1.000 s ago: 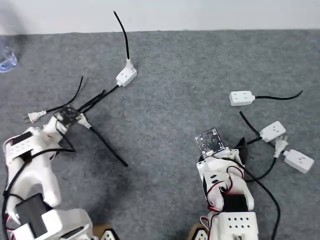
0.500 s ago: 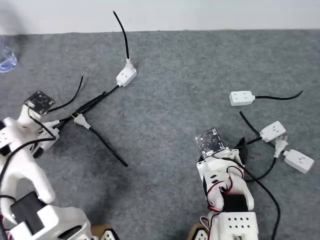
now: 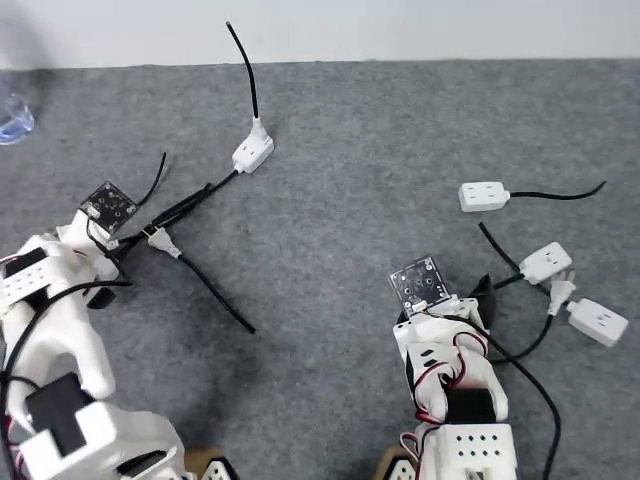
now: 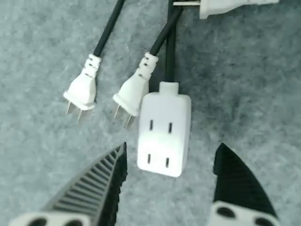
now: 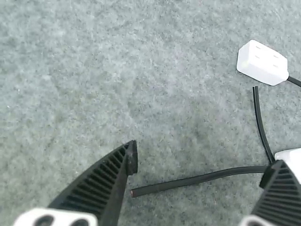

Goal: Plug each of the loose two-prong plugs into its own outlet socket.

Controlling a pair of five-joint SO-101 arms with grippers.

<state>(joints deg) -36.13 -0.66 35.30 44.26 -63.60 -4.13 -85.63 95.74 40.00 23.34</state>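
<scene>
Seen from my left wrist, a white outlet socket (image 4: 164, 134) lies on the grey carpet. Two loose white two-prong plugs (image 4: 82, 92) (image 4: 134, 94) lie beside it, and a third plug (image 4: 225, 5) lies farther off. My left gripper (image 4: 171, 150) hangs open just above the socket's near end, one finger on each side. In the high view the left arm (image 3: 60, 300) covers that spot. My right gripper (image 5: 204, 157) is open over bare carpet, with a white outlet (image 5: 262, 62) and a black cable end (image 5: 197, 181) ahead of it.
In the high view another outlet (image 3: 252, 152) lies at the upper left and a plug (image 3: 160, 240) on crossed black cables. Three outlets (image 3: 483, 195) (image 3: 545, 262) (image 3: 598, 322) and a loose plug (image 3: 560, 290) lie right of the right arm (image 3: 450, 370). A clear object (image 3: 10, 115) sits at the far left edge.
The left arm's wrist swung left over the cables, then came partly back to the right. The right arm and all outlets on the right have stayed still.
</scene>
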